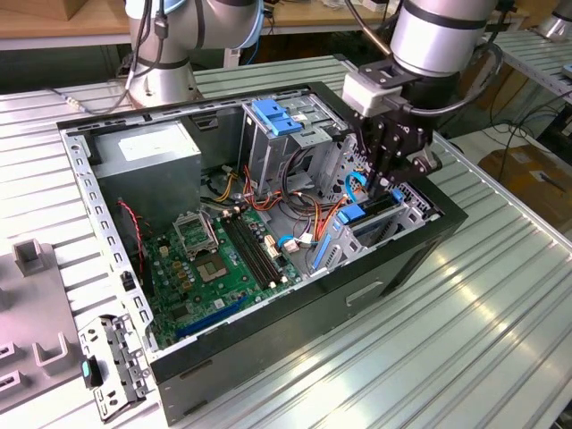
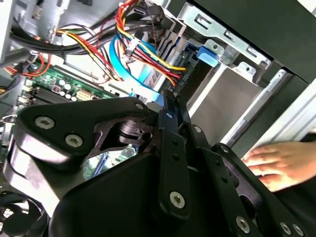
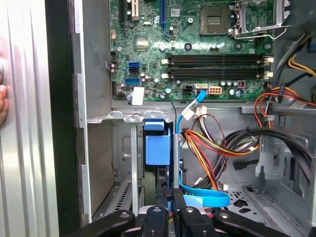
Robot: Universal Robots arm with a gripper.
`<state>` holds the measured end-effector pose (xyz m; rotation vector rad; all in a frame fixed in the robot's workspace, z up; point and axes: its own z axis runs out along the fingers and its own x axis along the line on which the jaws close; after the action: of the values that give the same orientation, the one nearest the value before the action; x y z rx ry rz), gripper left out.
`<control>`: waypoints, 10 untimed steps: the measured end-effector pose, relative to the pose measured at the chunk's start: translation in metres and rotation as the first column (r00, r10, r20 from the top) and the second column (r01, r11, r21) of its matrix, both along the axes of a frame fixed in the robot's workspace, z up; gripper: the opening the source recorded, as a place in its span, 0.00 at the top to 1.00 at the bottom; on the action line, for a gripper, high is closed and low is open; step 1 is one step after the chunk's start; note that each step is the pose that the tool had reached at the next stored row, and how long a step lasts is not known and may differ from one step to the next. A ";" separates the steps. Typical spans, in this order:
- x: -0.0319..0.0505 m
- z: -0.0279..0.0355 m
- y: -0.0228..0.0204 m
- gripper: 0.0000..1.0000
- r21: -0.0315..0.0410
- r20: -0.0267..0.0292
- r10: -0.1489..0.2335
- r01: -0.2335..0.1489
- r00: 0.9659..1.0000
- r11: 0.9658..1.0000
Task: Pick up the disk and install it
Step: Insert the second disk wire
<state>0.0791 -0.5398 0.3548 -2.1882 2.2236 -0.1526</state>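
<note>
The disk [image 1: 368, 214] stands on edge in the drive bay at the exterior view's right end of the open computer case [image 1: 295, 331]. Its blue carrier rail [image 3: 158, 148] faces up in the first wrist view, and a blue tab [image 2: 207, 54] of it shows in the second wrist view. My gripper [image 1: 391, 186] hangs directly over the disk's upper edge, fingers [image 3: 164, 213] pressed close together with nothing visible between them. I cannot tell whether the fingertips touch the disk.
Orange, yellow and blue cables [image 3: 207, 148] crowd the bay beside the disk. The motherboard [image 1: 219, 259], a grey power supply box [image 1: 147, 161] and a tall drive cage with a blue handle [image 1: 273, 116] fill the case. A person's hand [image 2: 276, 165] rests outside the case wall.
</note>
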 end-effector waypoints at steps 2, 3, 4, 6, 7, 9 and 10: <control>0.0000 0.0000 -0.0039 0.84 0.022 0.000 0.000 0.000 1.000 1.000; 0.0000 0.0000 -0.0062 0.84 0.028 0.001 0.000 0.000 1.000 1.000; -0.0001 0.0000 -0.0082 0.84 0.030 0.001 0.000 0.000 1.000 1.000; -0.0001 0.0000 -0.0115 0.84 0.033 0.002 0.000 0.000 1.000 0.999; -0.0002 0.0000 -0.0121 0.84 0.035 0.003 0.000 0.000 1.000 0.999; -0.0006 -0.0001 -0.0127 0.84 0.040 0.005 0.008 -0.008 1.000 0.999; -0.0008 -0.0003 -0.0129 0.84 0.045 0.005 0.019 -0.019 1.000 0.999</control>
<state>0.0783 -0.5528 0.3545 -2.1829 2.1810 -0.1064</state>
